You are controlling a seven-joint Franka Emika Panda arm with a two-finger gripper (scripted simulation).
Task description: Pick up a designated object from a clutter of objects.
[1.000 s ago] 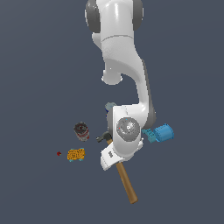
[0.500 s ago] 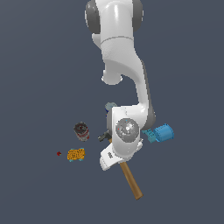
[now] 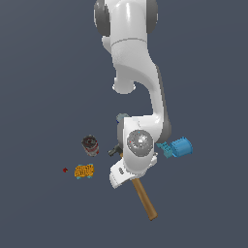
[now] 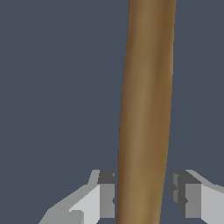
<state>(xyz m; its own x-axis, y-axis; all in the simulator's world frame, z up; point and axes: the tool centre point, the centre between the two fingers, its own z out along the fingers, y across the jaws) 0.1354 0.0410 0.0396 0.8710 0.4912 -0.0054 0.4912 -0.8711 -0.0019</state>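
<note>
The hammer shows in the exterior view as a light-brown wooden handle [image 3: 145, 201] sticking out from under my hand, with its dark head [image 3: 114, 151] just past the wrist. My gripper [image 3: 127, 177] is low over the handle. In the wrist view the handle [image 4: 146, 109] runs between my two fingers [image 4: 107, 192], which stand on either side of it. The gripper [image 4: 142, 192] is closed on the handle. The hammer lies among the clutter.
A dark red-brown can [image 3: 90, 145] and an orange-yellow block [image 3: 84, 171] sit toward the exterior view's left of my hand. A blue mug-like piece [image 3: 178, 147] lies close on the exterior view's right. A small red speck [image 3: 65, 170] lies beside the block.
My hand has stayed over the hammer handle. The visible end of the handle has shifted very slightly toward the exterior view's right. The other items have not moved.
</note>
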